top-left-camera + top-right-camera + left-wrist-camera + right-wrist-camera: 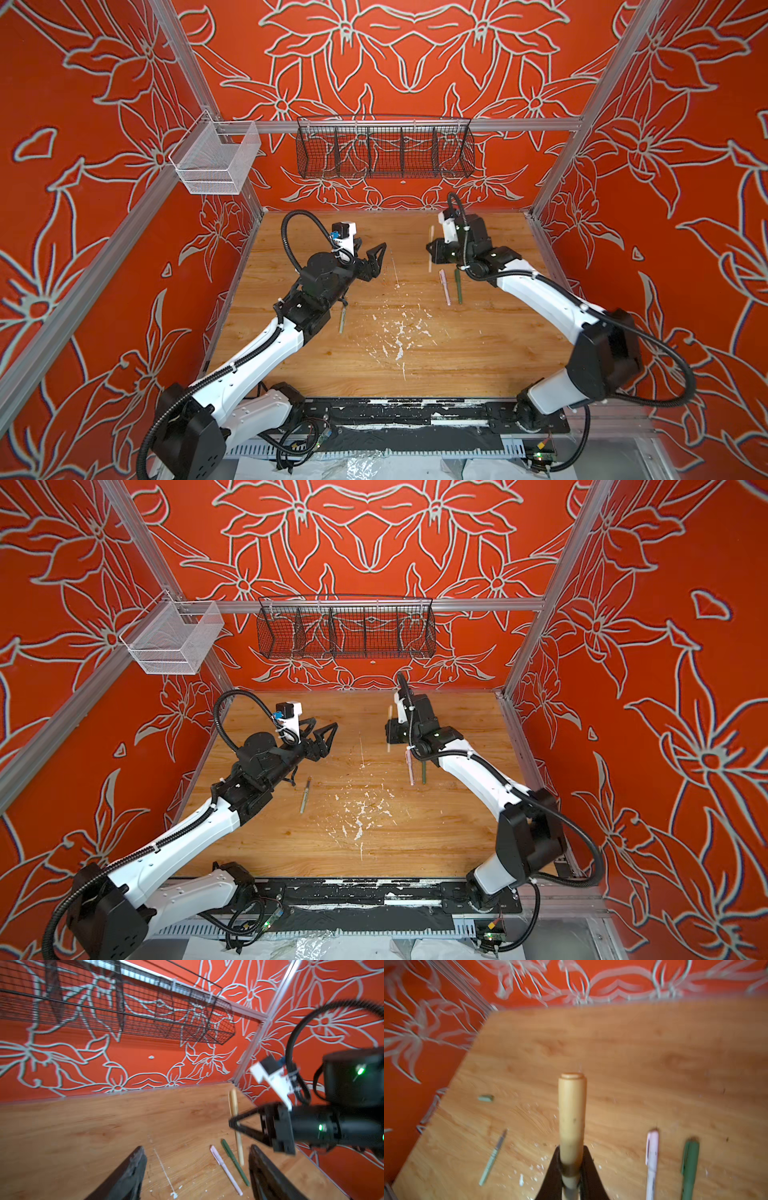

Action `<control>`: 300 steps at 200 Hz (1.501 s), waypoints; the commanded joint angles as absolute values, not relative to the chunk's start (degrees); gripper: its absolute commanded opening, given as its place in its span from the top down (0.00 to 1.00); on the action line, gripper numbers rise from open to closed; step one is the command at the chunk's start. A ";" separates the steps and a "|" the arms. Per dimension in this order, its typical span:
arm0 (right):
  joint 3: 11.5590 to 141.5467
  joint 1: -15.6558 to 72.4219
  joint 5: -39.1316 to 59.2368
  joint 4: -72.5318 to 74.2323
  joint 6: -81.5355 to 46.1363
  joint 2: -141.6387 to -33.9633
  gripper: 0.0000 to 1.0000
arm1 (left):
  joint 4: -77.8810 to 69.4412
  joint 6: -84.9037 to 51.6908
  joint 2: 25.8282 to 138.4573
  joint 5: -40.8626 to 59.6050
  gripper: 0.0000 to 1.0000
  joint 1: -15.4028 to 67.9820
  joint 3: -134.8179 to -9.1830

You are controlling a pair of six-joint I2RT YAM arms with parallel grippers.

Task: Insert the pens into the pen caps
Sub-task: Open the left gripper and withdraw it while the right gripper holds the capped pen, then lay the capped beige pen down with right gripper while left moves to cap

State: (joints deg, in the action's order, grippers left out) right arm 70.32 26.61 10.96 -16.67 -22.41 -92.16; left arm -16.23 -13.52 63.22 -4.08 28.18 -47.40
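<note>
Three pens looked finished, one not. In both top views the right gripper (432, 251) was clamped on the tan pen (432, 232), holding it upright above the table (478, 353). The left gripper (376, 255) hung nearby with its jaws spread and nothing between them. The pink pen (445, 286) and dark green pen (459, 286) lay side by side by the right arm. The pale green pen (305, 796) lay beside the left arm.

From the left wrist, the tan pen's upper part seemed thicker, likely its cap, though blur left me unsure.

From the right wrist, a pale green cap (485, 1098) lay well apart from its bare-tipped pen. My guess at the next move: set the tan pen down, then fetch that pair.
</note>
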 commanded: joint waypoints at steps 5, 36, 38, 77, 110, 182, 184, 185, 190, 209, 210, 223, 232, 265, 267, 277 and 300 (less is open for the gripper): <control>70.00 25.59 14.28 -25.06 -22.47 -99.70 0.98 | -11.05 -15.09 65.51 -13.12 0.24 27.96 -49.57; 72.26 25.23 11.92 -25.44 -22.15 -106.70 0.98 | -11.03 -14.72 66.18 -12.76 0.23 27.70 -49.45; 72.38 25.23 11.77 -25.50 -22.08 -106.88 0.98 | -11.04 -14.69 66.16 -12.75 0.23 27.69 -49.36; 74.30 24.95 10.45 -26.91 -22.31 -111.41 0.95 | -10.95 -14.09 66.42 -13.17 0.23 27.69 -49.33; 74.28 24.89 8.46 -26.56 -23.35 -113.11 0.90 | -11.16 -13.87 66.52 -13.10 0.22 27.61 -49.33; 75.37 23.75 10.79 -25.06 -26.53 -115.53 0.80 | -8.93 -12.43 68.40 -20.47 0.19 27.03 -50.85; 75.33 23.74 10.80 -24.99 -26.61 -115.50 0.80 | -8.32 -12.69 68.54 -20.48 0.19 26.82 -51.17; 75.28 23.73 10.81 -25.02 -26.57 -115.49 0.79 | -7.98 -12.85 68.59 -20.48 0.19 26.77 -51.38; 75.26 23.72 10.81 -24.95 -26.77 -115.43 0.79 | -6.21 -13.86 68.83 -20.36 0.20 26.09 -52.21; 74.91 23.66 10.98 -24.62 -27.15 -114.99 0.76 | 0.87 -18.29 69.83 -18.01 0.20 21.86 -54.59; 74.94 23.61 10.98 -24.57 -27.16 -115.02 0.76 | 1.14 -18.50 69.81 -17.84 0.20 21.61 -54.63; 74.62 23.63 11.55 -24.13 -27.25 -114.49 0.73 | 3.68 -19.82 70.33 -15.77 0.20 18.37 -54.92; 74.40 23.64 11.83 -23.98 -27.20 -113.95 0.72 | 5.17 -20.14 71.04 -14.65 0.20 16.13 -55.26; 74.01 23.64 12.37 -24.06 -25.95 -110.29 0.64 | 9.51 -23.74 76.56 -5.63 0.19 6.29 -56.68; 73.94 23.64 12.43 -24.05 -25.89 -109.90 0.63 | 9.61 -23.80 77.02 -5.30 0.19 5.86 -56.80; 73.68 23.64 12.81 -24.06 -25.44 -108.25 0.61 | 11.33 -24.93 79.72 -5.07 0.20 4.28 -57.74; 72.06 23.72 13.27 -23.65 -24.67 -103.64 0.56 | 13.98 -22.03 86.24 -4.11 0.20 2.33 -60.53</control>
State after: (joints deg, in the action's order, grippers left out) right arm 73.58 24.03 13.04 -23.75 -25.63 -109.73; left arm 8.32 -22.04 81.25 -7.70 3.68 -57.65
